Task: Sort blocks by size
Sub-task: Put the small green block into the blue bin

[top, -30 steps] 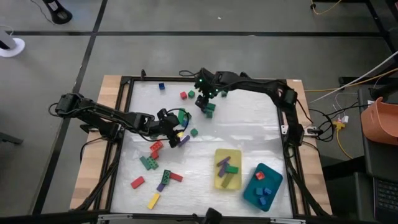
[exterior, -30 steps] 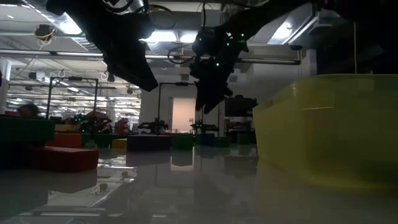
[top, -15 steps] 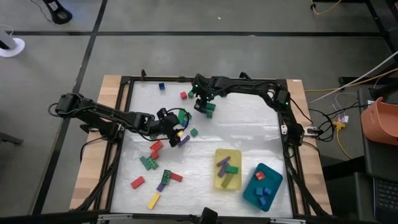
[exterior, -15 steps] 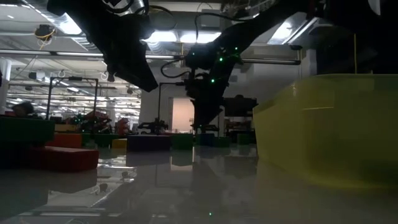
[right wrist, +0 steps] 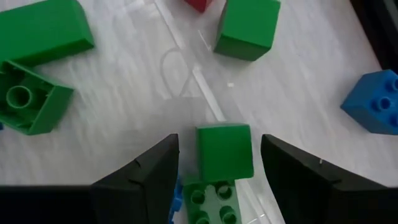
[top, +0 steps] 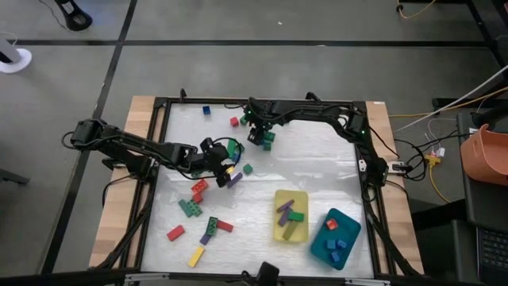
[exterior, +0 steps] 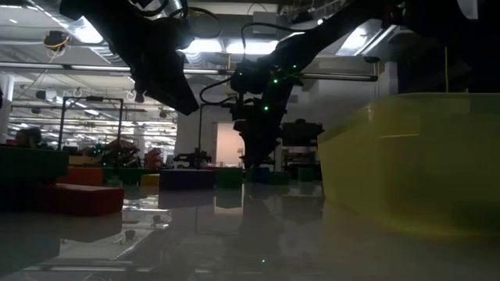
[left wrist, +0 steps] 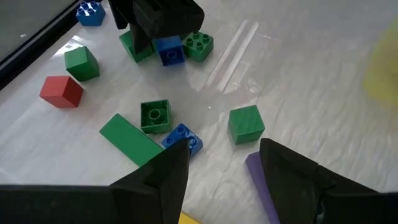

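Observation:
Loose blocks lie on the white table: a red one (top: 234,121) and a blue one (top: 205,110) at the far side, and red, green, purple and yellow ones at the near left (top: 190,208). My right gripper (top: 258,135) stands open, low over a green cluster (top: 267,140). A plain green block (right wrist: 224,151) lies between its fingers, apart from both, with a studded green block (right wrist: 208,202) beside it. My left gripper (top: 230,171) hovers open; a blue block (left wrist: 183,138), a green cube (left wrist: 244,123) and a purple block (left wrist: 258,180) lie near its fingertips.
A yellow tray (top: 278,230) holding long blocks and a teal tray (top: 349,226) holding small ones stand at the near right. A black frame (top: 163,111) borders the table. A bare stretch of table lies between the trays and the right gripper.
My right gripper has come down toward the green cluster at the far middle of the table, shifting a little toward the left edge, and now stands just above the table, its fingers on either side of the plain green block.

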